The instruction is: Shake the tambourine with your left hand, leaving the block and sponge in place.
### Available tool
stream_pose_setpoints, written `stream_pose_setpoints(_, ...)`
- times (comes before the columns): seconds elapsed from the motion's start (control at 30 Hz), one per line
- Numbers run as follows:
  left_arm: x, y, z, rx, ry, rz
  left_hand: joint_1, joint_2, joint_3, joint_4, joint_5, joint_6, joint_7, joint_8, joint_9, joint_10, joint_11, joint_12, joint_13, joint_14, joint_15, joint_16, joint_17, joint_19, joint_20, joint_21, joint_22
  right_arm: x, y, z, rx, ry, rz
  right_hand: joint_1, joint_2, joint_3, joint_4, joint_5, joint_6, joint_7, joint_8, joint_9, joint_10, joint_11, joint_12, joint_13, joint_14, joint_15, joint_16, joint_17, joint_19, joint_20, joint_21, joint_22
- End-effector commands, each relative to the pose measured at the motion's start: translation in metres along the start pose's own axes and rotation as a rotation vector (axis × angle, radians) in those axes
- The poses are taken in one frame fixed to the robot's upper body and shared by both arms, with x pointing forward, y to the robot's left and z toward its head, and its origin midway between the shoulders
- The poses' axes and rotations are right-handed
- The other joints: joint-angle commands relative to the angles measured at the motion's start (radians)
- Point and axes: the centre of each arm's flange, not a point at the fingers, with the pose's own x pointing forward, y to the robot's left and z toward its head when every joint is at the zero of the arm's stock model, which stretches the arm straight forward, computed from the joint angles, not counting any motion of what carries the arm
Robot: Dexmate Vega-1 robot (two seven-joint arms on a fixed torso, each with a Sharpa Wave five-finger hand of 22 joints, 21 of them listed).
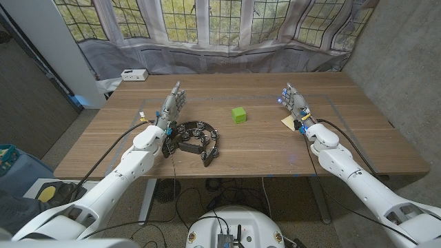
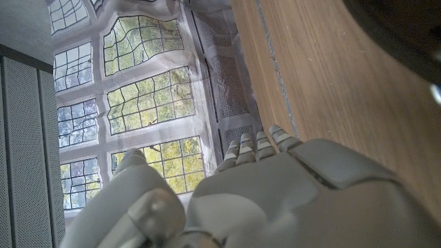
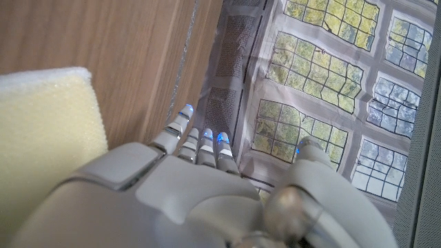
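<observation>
At the wooden table (image 1: pixel 275 148), our left hand (image 1: pixel 173 103) stands just left of centre in the head view, fingers apart and reaching toward the curtained window, holding nothing. The tambourine (image 1: pixel 195 140) lies flat directly below it in the frame, on the side toward us, just right of the left wrist and forearm; we cannot tell whether the wrist touches its rim. The hand would therefore, in our judgement, have to draw back toward the lower edge of the picture and come down to reach the rim. The tambourine's outline reads as a rough ring or crescent with small jingles around it, its longer spread running from left to lower right across the frame; a dark handle-like part points toward the left arm. The left hand is by far the nearer of the two. The green block (image 1: pixel 238 115) sits right of centre, apart from the tambourine and well clear of both hands. At the right of the frame our right hand (image 1: pixel 294 101) is likewise spread and holds nothing, standing just beside the yellow sponge (image 1: pixel 289 122); in the right wrist view the sponge (image 3: pixel 41 138) shows close along the hand's (image 3: pixel 200 193) edge. In the left wrist view the left hand's (image 2: pixel 275 193) fingers point toward the curtained window.
</observation>
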Motion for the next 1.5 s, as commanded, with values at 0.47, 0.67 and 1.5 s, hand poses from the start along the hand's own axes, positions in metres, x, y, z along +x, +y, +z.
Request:
stream_pose_setpoints(0.47, -0.020, 0.007, 0.026, 0.032, -0.072, 0.012, 0.016, 0.005, 0.007, -0.007, 0.005, 0.044, 0.011, 0.018, 0.003, 0.044, 0.005, 0.021, 0.000, 0.044, 0.004, 0.016, 0.002, 0.030, 0.021, 0.018, 0.002, -0.005, 0.005, 0.006, -0.031, -0.037, 0.021, 0.006, 0.001, 0.003, -0.001, 0.005, 0.011, -0.009, 0.006, 0.001, 0.004, 0.008, 0.002, 0.002, -0.001, 0.005, 0.004, 0.003, 0.010, 0.000, -0.003, 0.006)
stream_pose_setpoints(0.67, -0.029, 0.011, 0.031, 0.042, -0.081, 0.015, 0.021, 0.008, 0.008, -0.011, 0.004, 0.066, 0.006, 0.022, 0.003, 0.069, 0.007, 0.029, -0.001, 0.068, 0.003, 0.020, 0.001, 0.057, 0.020, 0.026, 0.002, -0.008, 0.007, 0.008, -0.031, -0.044, 0.027, 0.003, 0.000, 0.002, -0.002, 0.004, 0.011, -0.009, 0.005, 0.001, 0.007, 0.004, 0.001, 0.002, 0.004, 0.006, 0.005, 0.003, 0.013, -0.001, -0.005, 0.006)
stream_pose_setpoints(1.5, -0.079, 0.011, 0.033, 0.050, -0.110, 0.033, 0.037, 0.016, 0.013, -0.024, 0.001, 0.117, 0.004, 0.027, 0.003, 0.120, 0.004, 0.042, -0.001, 0.118, -0.002, 0.024, 0.001, 0.103, 0.030, 0.033, 0.001, -0.004, 0.028, 0.011, -0.025, -0.068, 0.063, 0.000, 0.002, 0.002, -0.007, 0.005, 0.015, -0.007, 0.006, 0.001, 0.018, 0.006, -0.007, 0.002, 0.010, 0.007, 0.002, 0.000, 0.021, 0.002, -0.012, 0.006)
